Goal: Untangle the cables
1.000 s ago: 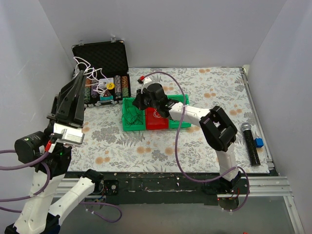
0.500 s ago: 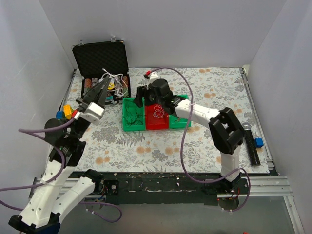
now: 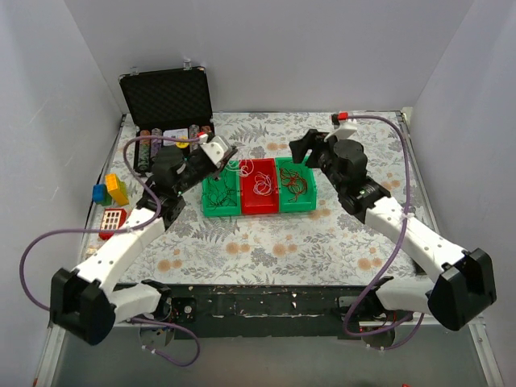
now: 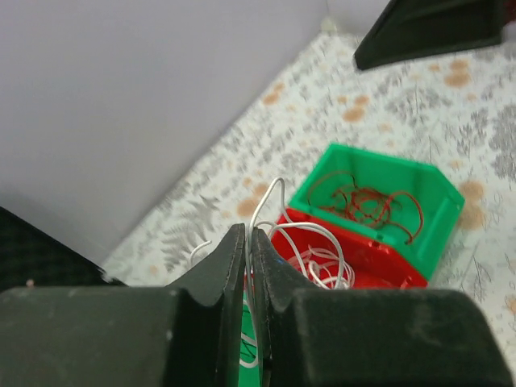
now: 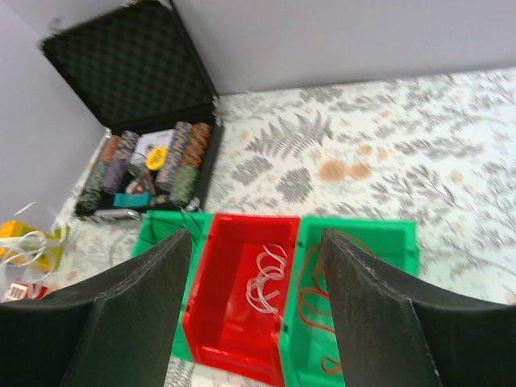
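Three small bins stand side by side mid-table. The left green bin [image 3: 218,196] holds black cables [image 5: 165,222]. White cables [image 3: 260,182] lie in the red bin [image 3: 258,201], and red cables [image 3: 295,182] in the right green bin [image 3: 300,203]. My left gripper [image 3: 220,153] hangs over the bins' far left corner, shut on a white cable [image 4: 268,197] that loops up past its fingertips and down into the red bin [image 4: 355,256]. My right gripper [image 3: 305,148] hovers behind the right green bin, open and holding nothing. Through its jaws [image 5: 254,242] I see the white cables [image 5: 268,274].
An open black case [image 3: 165,95] with rows of poker chips [image 3: 165,139] stands at the back left. Yellow and blue bricks [image 3: 110,190] and a red-and-white keypad block [image 3: 113,218] lie at the left edge. A loose white loop [image 5: 26,244] hangs from my left gripper.
My left arm has swung from the left side over to the bins, still shut. My right arm has pulled back from above the bins to their right rear, and its jaws have opened.
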You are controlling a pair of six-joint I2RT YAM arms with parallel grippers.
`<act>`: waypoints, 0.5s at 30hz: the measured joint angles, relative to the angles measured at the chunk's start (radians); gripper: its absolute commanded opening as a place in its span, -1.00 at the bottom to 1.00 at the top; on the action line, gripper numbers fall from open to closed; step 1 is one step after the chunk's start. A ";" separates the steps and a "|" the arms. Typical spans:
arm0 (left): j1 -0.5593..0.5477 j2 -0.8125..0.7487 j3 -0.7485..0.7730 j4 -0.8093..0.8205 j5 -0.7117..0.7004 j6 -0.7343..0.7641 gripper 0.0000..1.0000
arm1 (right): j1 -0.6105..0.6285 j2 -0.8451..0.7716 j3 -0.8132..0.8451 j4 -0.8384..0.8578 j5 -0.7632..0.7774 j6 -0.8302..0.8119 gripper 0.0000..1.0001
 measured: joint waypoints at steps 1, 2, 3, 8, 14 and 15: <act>0.000 0.048 0.000 0.000 0.006 -0.003 -0.94 | -0.005 -0.028 -0.035 -0.004 0.009 0.003 0.47; -0.001 0.092 0.000 0.000 0.012 -0.003 -0.93 | -0.010 -0.049 -0.067 -0.009 0.018 0.006 0.47; -0.002 0.135 0.000 0.000 0.015 -0.003 -0.93 | -0.014 -0.064 -0.093 -0.019 0.024 0.008 0.47; -0.028 0.320 0.002 0.003 -0.004 0.003 -0.41 | -0.042 -0.100 -0.162 -0.068 0.033 0.018 0.47; -0.068 0.410 0.043 -0.036 -0.026 0.020 0.20 | -0.064 -0.135 -0.163 -0.083 0.031 0.022 0.52; -0.072 0.416 0.060 -0.044 -0.027 0.018 0.31 | -0.066 -0.138 -0.163 -0.083 0.031 0.022 0.53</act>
